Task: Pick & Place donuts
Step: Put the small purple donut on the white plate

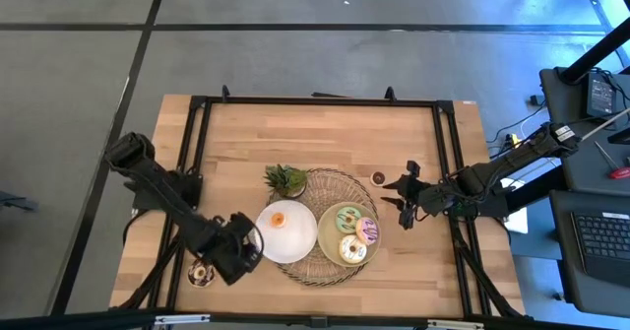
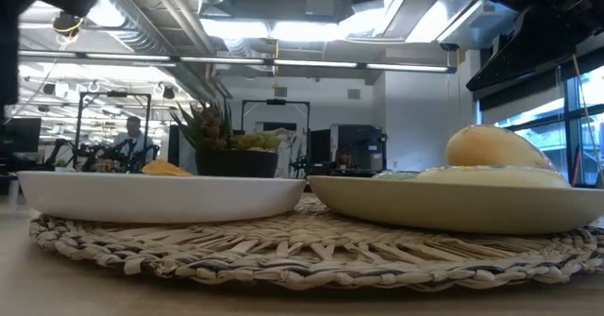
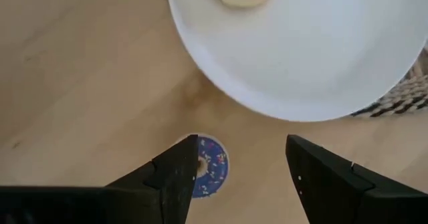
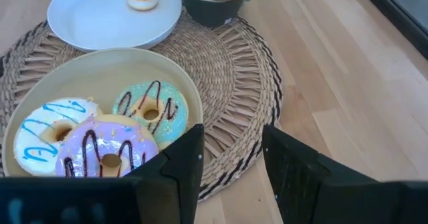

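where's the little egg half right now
In the high view the egg half sits on the white plate, left of the pale-green plate and just below the small plant.

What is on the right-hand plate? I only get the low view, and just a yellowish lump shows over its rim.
Observer: Three frosted donuts lie in the pale-green plate: a green donut, a white donut and a purple donut.
Operator: And where are the robot's hands? I see only one.
Observer: The right gripper hangs open and empty beside that plate, over the edge of the woven mat.
Operator: And the other one?
Observer: The left gripper is open above a small blue-purple donut that lies on the bare wood next to the white plate.
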Tool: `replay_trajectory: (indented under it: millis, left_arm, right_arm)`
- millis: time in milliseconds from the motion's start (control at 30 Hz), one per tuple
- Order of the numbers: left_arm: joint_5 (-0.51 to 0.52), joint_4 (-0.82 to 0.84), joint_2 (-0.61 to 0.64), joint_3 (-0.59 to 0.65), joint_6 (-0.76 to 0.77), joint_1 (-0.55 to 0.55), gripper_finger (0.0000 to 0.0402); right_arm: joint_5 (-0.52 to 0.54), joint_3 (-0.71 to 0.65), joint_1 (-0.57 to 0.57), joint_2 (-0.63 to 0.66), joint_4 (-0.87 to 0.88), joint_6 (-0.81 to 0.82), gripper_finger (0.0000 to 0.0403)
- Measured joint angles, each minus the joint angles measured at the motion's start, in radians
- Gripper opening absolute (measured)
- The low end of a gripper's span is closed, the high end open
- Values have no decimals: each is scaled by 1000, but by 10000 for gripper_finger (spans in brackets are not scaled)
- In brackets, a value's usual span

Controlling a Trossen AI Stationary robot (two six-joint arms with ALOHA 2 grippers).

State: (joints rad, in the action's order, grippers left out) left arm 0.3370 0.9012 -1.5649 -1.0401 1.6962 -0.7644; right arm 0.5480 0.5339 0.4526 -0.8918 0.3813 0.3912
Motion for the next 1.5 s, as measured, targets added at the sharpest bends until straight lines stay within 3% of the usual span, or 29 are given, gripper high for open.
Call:
replay_trajectory:
  millis: [467, 867, 1167, 1500]
  left_arm:
    - [-116, 118, -96, 0, 221, -34, 204]
    - [-122, 105, -99, 0, 284, -34, 166]
    - [-123, 105, -181, 0, 273, -33, 152]
    - [-195, 63, -222, 0, 282, -32, 145]
  right_arm:
    - [0, 0, 0, -5, -6, 20, 154]
    - [0, 0, 0, -5, -6, 20, 154]
    - [1, 0, 0, -5, -5, 19, 154]
    - [1, 0, 0, -5, -5, 19, 154]
